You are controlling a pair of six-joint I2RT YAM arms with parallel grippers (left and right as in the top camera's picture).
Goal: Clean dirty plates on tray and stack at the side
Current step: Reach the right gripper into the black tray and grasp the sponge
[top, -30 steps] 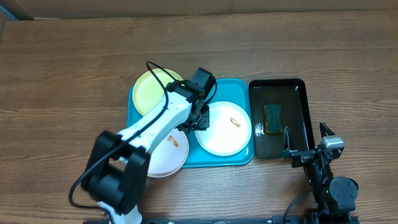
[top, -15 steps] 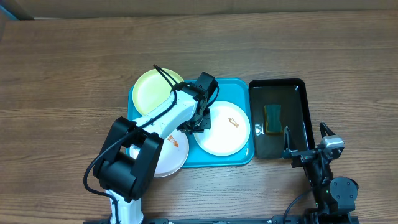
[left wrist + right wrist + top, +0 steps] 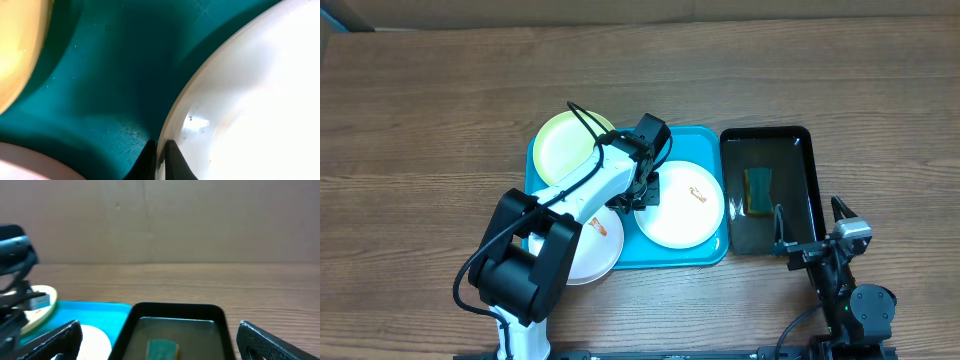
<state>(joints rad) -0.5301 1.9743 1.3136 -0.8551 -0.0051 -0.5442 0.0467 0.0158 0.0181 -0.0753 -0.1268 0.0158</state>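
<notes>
Wood-grain bench (image 3: 420, 100) under a plain tan wall (image 3: 160, 220). On the turquoise tray (image 3: 705, 143), three plates: right white plate (image 3: 682, 215) with an orange smear (image 3: 698, 196); left white plate (image 3: 592, 250), also smeared, overhanging the tray's rim; pale yellow-green plate (image 3: 568, 148) at the far left corner (no smear discernible). Clamped narrow on the right white plate's left rim, a fingertip each side: left pincer (image 3: 160, 161). Swung in at the elbow since a second ago, then settled, with the plate not visibly raised; probably grip still being adjusted, lift pending. Beside the tray, one black tray (image 3: 765, 131) holding one green sponge (image 3: 758, 190). Spread wide and empty near it: right pincer (image 3: 809, 228).
</notes>
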